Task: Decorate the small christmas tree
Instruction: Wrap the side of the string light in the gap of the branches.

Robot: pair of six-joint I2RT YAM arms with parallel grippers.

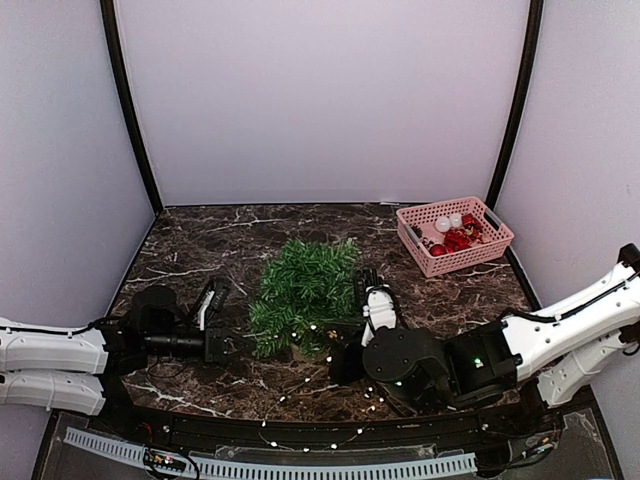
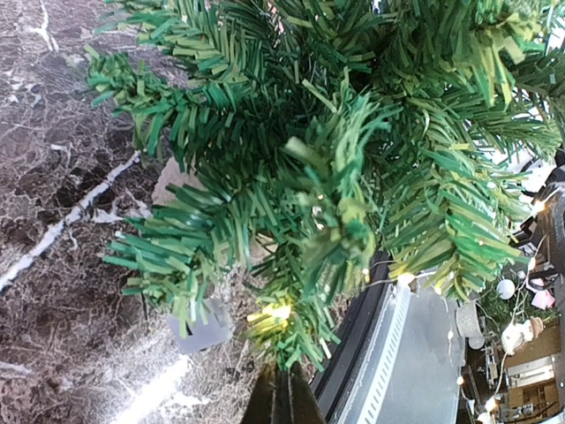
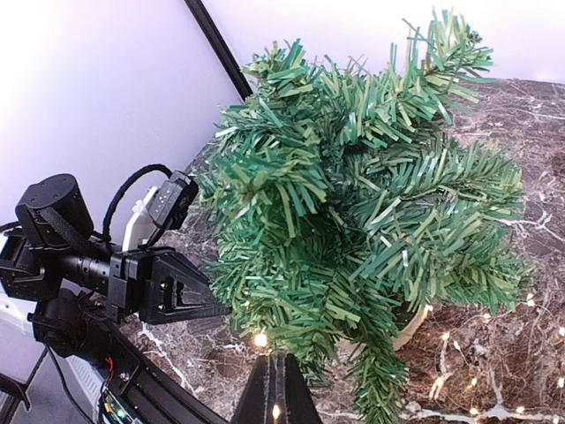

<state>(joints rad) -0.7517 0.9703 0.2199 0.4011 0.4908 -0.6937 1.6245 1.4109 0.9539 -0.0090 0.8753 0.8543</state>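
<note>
Lights step, I think; ornaments (image 1: 458, 238) untouched.
small christmas tree (image 1: 303, 290) sits mid-surface, toward the near edge. left hand (image 3: 216, 307) and right hand (image 3: 277, 393) are both pinched shut at its low branches; can't tell if they're holding anything. Next: lift light string (image 1: 300, 385) off the near edge onto the branches.

The small christmas tree (image 1: 305, 290) is standing upright in the middle of the dark marble table (image 1: 200, 240), its bushy dark green needle branches spreading outward in all directions. A pale base is showing beneath it. Tiny white lights (image 3: 260, 338) are glowing among the lowest branches and trailing onto the table.
</note>
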